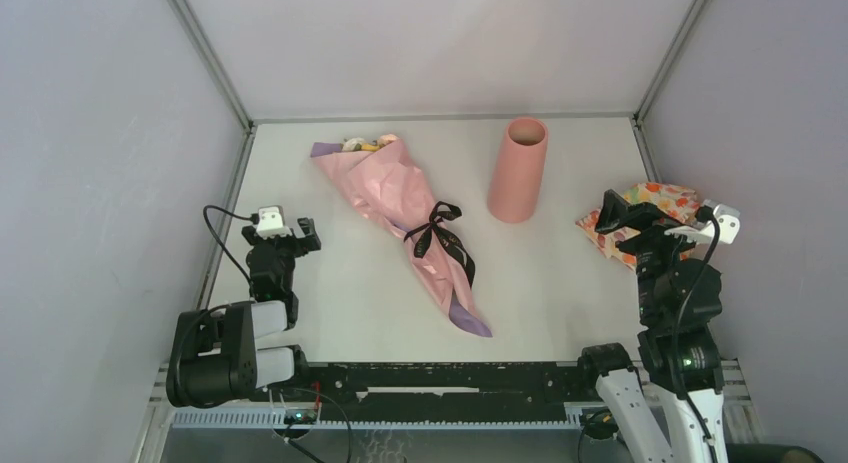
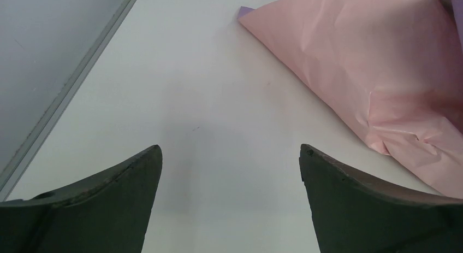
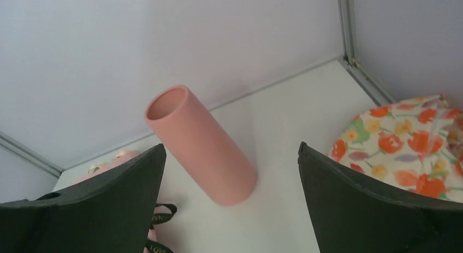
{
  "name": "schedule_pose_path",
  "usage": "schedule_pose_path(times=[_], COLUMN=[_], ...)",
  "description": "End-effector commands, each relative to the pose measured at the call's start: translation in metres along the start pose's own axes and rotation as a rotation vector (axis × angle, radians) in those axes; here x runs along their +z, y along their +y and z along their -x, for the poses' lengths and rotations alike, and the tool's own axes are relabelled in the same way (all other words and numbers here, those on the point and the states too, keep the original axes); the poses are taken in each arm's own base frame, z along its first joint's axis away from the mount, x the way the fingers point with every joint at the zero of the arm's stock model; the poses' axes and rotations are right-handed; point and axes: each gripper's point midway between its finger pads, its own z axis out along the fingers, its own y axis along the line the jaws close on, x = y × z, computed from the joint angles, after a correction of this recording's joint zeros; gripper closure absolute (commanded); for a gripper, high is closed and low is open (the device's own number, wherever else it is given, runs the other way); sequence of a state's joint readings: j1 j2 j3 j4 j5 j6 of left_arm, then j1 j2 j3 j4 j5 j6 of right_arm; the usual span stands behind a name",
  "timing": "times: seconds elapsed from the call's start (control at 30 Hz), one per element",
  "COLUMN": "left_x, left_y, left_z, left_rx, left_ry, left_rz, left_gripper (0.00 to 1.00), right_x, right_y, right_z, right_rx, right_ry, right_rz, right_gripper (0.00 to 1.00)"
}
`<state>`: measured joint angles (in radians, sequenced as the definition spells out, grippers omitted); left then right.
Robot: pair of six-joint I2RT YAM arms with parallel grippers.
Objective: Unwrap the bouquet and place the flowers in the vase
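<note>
the bouquet [image 1: 405, 208] lies flat on the counter [image 1: 340, 293], still wrapped, its black ribbon [image 1: 437, 233] tied. in the overhead view its long axis runs from 11 o'clock, where the flowers [image 1: 365, 143] peek out of the wide end, down to 5 o'clock, where the purple tip points toward the arm bases. the vase [image 1: 518, 173] stands upright at the bouquet's 3 o'clock, apart from it.

the left end effector [image 1: 280, 235] hovers low with its jaws spread wide and nothing between them. the pink paper lies at its 2 o'clock, and its wrist view shows the wrap's edge just ahead and to the right. the right end effector [image 1: 630, 223] is also wide and empty, over the orange-flowered cloth bundle [image 1: 665, 198]. it faces the vase, with the bouquet beyond at 9 o'clock.

the left arm looks the nearer one to the wrap. the ribbon knot sits about midway along the cone, so untying likely means reaching across the axis rather than along it.
</note>
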<state>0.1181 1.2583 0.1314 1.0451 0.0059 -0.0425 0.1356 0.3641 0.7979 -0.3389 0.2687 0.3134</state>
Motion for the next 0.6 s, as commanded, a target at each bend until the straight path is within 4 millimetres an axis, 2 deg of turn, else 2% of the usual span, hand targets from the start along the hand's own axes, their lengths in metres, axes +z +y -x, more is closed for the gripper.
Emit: schedule_pose_path(times=[0.0, 0.13, 0.27, 0.43, 0.57], left_x=[0.01, 0.01, 0.01, 0.01, 0.01], left_y=[-0.002, -0.002, -0.002, -0.002, -0.002], left_z=[0.03, 0.03, 0.03, 0.03, 0.029], left_rx=[0.024, 0.023, 0.023, 0.024, 0.023], left_ry=[-0.088, -0.089, -0.089, -0.089, -0.086], left_rz=[-0.006, -0.006, -0.006, -0.006, -0.006], left_gripper=[0.0, 0.0, 0.0, 0.0, 0.0], right_x=[-0.014, -0.021, -0.045, -0.07, -0.069], right_y=[0.0, 0.011, -0.001, 0.023, 0.027], right_z=[0.011, 0.015, 0.033, 0.065, 0.076], right_rx=[0.057, 0.067, 0.185, 0.128, 0.12], right_ry=[0.068, 0.12, 0.023, -0.085, -0.099], right_rz=[-0.052, -0.015, -0.063, 0.122, 0.127], right_gripper=[0.0, 0.0, 0.0, 0.0, 0.0])
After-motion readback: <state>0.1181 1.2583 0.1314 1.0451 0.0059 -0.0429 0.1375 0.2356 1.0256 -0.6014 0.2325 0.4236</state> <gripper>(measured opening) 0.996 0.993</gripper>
